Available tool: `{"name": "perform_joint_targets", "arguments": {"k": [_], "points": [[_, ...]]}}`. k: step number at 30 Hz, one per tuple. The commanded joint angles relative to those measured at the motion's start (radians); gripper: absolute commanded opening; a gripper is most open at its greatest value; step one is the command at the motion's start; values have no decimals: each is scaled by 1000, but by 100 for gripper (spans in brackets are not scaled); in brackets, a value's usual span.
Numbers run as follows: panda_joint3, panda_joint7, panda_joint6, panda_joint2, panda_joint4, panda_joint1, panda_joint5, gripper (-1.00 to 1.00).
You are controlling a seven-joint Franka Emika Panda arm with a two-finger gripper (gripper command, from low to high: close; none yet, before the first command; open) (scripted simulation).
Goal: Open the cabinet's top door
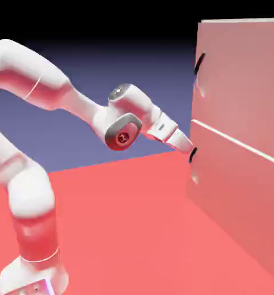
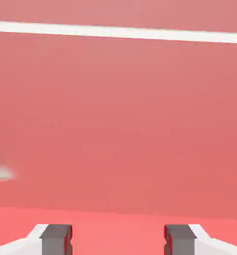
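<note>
White glossy robot arm's spread grey fingers [image 2: 118, 239] face the tall, flat pinkish-beige cabinet [image 1: 237, 144] near its lower curved black handle [image 1: 192, 155].

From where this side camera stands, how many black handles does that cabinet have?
2. The top door's handle sits near the upper panel's left edge; the lower door's handle sits just below the pale seam, right by the tool. Others may be hidden.

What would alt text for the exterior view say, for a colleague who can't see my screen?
A white robot arm reaches right, its gripper at the lower door's black handle on a pinkish-beige cabinet. The top door above the pale seam is shut, its own black handle untouched. The floor is red, the backdrop blue-violet.
</note>
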Motion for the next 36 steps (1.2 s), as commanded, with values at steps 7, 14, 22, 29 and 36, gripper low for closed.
{"name": "perform_joint_targets", "arguments": {"k": [7,14,22,29,36], "points": [[140,-214,14,-29,104,-132,305,0],[280,-428,27,-59,209,-264,609,0],[440,-672,42,-92,328,-415,957,0],[580,-886,56,-122,433,-547,1261,0],[720,-1100,69,-151,537,-679,1566,0]]}}
